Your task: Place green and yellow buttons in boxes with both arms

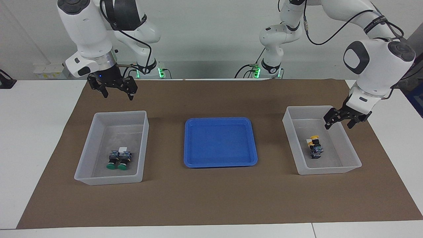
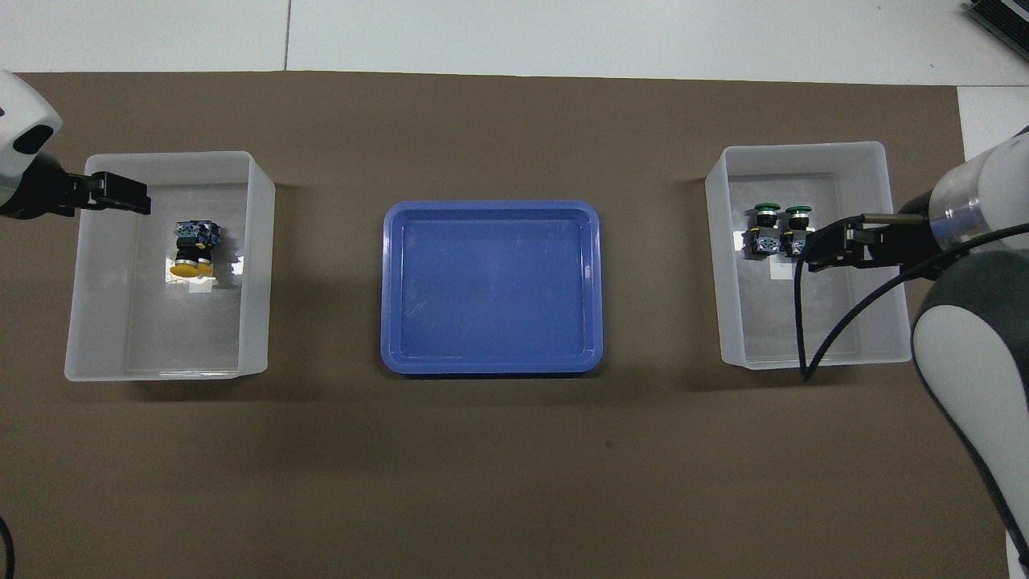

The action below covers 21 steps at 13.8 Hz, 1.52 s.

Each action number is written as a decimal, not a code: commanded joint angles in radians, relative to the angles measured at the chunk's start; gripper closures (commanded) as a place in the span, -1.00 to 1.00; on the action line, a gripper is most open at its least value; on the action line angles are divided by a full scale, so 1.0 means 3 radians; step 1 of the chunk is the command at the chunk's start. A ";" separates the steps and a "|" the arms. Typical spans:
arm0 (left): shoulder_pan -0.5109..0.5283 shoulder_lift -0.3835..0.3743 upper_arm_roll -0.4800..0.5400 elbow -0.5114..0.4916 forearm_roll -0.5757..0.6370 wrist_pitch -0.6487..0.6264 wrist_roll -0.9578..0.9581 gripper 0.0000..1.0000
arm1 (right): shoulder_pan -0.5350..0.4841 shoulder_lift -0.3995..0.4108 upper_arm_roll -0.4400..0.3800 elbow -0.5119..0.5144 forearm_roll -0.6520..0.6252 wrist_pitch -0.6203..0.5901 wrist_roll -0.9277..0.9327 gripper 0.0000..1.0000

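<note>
The left arm's black two-finger hand (image 1: 342, 119) hangs with fingers spread and empty over the translucent whitish plastic box (image 1: 352, 152) at the left arm's end of the worktop (image 1: 211, 198). In that box lie the yellow-capped black push buttons (image 1: 315, 147), close together. The right arm's black hand (image 1: 114, 88), fingers apart and empty, hovers over the matching translucent box (image 1: 86, 148), where two green-capped black push buttons (image 1: 119, 160) lie side by side. A shallow blue plastic tray (image 1: 190, 142) sits between the boxes.
</note>
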 commanded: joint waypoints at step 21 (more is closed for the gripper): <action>-0.0123 -0.0227 -0.0012 0.0301 0.0091 -0.0690 -0.0003 -1.00 | -0.0021 -0.0047 0.0014 -0.0050 0.0106 -0.0015 -0.0059 -1.00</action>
